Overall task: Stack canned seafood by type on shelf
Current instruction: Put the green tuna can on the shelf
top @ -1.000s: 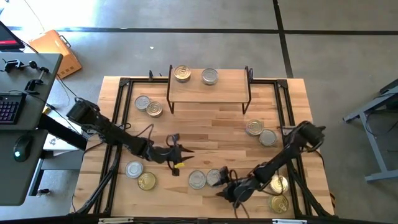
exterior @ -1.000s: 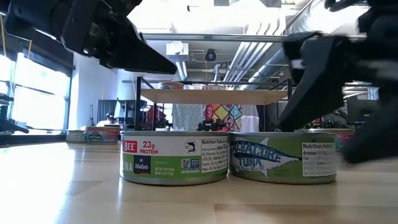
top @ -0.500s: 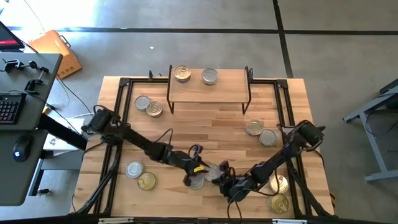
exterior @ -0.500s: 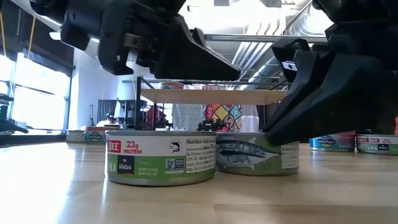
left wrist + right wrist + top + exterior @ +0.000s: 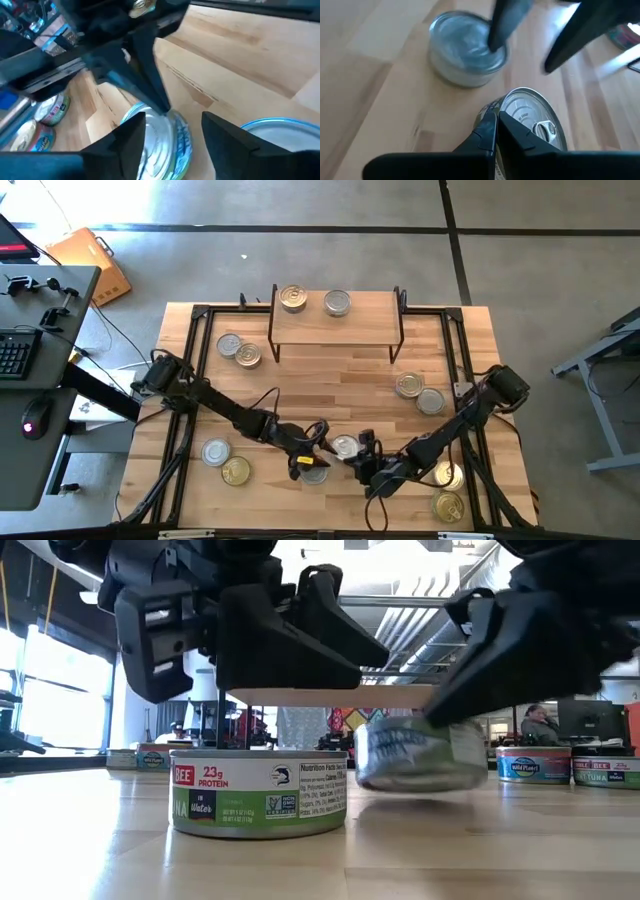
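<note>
the right gripper (image 5: 358, 452) pinches a raised tin (image 5: 418, 753) by its rim, likely to hand it to the left gripper; the left gripper (image 5: 313, 452) is spread over another tin (image 5: 258, 802).

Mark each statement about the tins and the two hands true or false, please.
1. Two tins stand on the shelf. True.
2. The left hand is shut on a tin. False: its fingers stand apart above the labelled tin on the table.
3. The tin at the right hand is off the table. True: the lifted tin hangs tilted.
4. Both shelf tins have gold lids. False: one gold lid, one silver lid.
</note>
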Controlling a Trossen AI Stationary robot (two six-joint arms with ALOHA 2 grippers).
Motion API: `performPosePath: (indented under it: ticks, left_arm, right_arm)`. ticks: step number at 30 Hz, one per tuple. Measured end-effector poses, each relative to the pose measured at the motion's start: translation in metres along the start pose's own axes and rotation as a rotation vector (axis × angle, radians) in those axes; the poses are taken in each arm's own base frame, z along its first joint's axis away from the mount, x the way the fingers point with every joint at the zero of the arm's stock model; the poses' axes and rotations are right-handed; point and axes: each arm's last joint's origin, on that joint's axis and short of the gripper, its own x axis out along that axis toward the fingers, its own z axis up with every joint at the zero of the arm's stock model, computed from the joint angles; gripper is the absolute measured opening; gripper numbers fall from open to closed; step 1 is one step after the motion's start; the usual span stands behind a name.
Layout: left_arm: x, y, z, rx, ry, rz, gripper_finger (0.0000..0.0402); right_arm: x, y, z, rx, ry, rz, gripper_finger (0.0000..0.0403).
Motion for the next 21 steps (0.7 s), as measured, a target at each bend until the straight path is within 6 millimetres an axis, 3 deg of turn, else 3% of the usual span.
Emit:
performPosePath:
  ticks: [7,12,21]
  left_arm:
    - [0.012,-0.011,-0.017,0.098,0.131,0.085,0.0223]
    - [0.019,-0.017,-0.024,0.161,0.232,0.230,0.0225]
    - [0.022,-0.020,-0.027,0.132,0.269,0.301,0.0213]
  right_arm:
    - [0.002,-0.015,0.005,0.067,-0.003,-0.050,0.0001]
    - [0.005,-0.020,0.006,0.088,-0.006,-0.062,0.0000]
    - [0.006,-0.021,0.009,0.105,-0.023,-0.059,0.0000]
